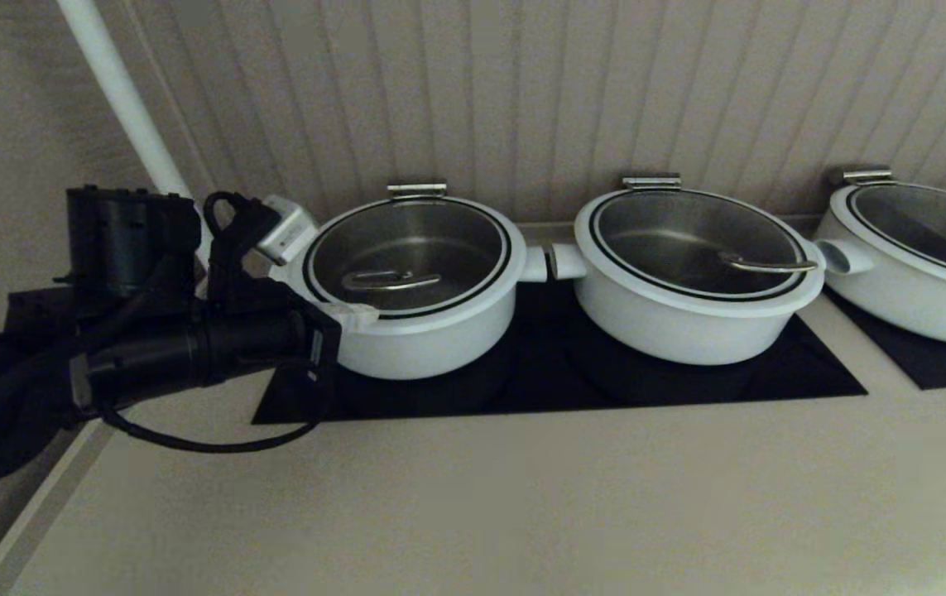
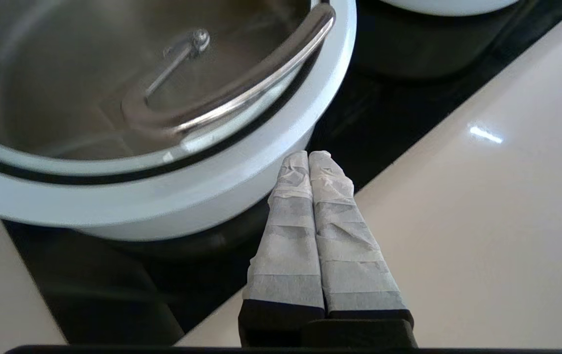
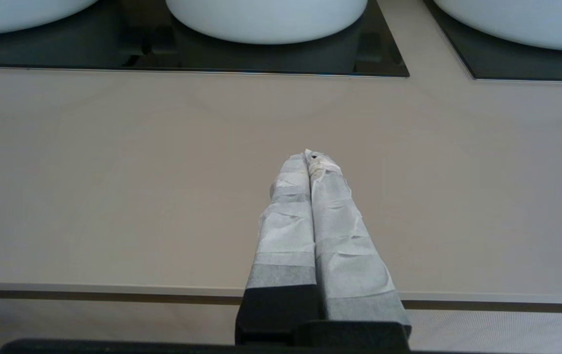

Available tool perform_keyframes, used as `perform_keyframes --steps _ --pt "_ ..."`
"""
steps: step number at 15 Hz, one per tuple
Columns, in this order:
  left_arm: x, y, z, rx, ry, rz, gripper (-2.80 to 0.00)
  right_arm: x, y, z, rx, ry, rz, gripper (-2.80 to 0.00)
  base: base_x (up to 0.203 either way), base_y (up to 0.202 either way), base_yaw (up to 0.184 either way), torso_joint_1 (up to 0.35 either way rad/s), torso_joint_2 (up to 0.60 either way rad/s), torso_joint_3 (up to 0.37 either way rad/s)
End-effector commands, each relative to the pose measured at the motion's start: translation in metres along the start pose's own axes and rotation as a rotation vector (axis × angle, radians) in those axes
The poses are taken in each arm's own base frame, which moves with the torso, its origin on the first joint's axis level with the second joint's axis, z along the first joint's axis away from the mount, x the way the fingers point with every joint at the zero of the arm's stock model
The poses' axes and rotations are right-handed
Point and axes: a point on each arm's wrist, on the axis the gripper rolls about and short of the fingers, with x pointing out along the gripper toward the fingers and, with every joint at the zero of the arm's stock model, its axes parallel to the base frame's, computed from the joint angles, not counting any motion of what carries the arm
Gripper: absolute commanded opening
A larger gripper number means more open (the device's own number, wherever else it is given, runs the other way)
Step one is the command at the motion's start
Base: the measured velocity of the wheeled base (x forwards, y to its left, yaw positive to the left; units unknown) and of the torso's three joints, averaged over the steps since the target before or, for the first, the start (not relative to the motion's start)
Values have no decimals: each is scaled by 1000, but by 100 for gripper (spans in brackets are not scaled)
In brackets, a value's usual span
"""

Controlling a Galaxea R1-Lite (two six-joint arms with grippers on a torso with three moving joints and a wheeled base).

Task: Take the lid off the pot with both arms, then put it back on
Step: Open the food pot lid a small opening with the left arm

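Resting on black hob (image 1: 770,377) | beige counter (image 1: 522,497) | pot (image 1: 415,339), lid (image 1: 406,257) on | left pincer (image 2: 309,156) closed

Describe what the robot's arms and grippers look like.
The left arm is bulky and black, with loose black cables and a small pale box at the wrist. The left gripper and right gripper each have two long tapered fingers wrapped in crinkled white tape on black bases.

The lid (image 1: 408,258) sits on the pot (image 1: 419,331), leftmost of three.
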Motion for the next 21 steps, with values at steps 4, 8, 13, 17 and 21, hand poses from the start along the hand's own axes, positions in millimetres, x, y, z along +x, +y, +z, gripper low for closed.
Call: perform_keyframes --steps 4,8,13,17,21 --pt "10 2 -8 -12 32 1 -280 0 0 0 1 0 0 -280 0 0 0 0 0 0" --pt "20 6 -9 -9 6 52 -280 0 0 0 -1 0 0 -280 0 0 0 0 0 0" --pt "25 7 -11 -11 12 58 -280 0 0 0 1 0 -1 -280 0 0 0 0 0 0" --pt "34 10 -11 -2 -27 77 -280 0 0 0 0 0 0 -280 0 0 0 0 0 0" --pt "39 12 -12 -1 -33 110 -280 0 0 0 -1 0 1 -280 0 0 0 0 0 0"
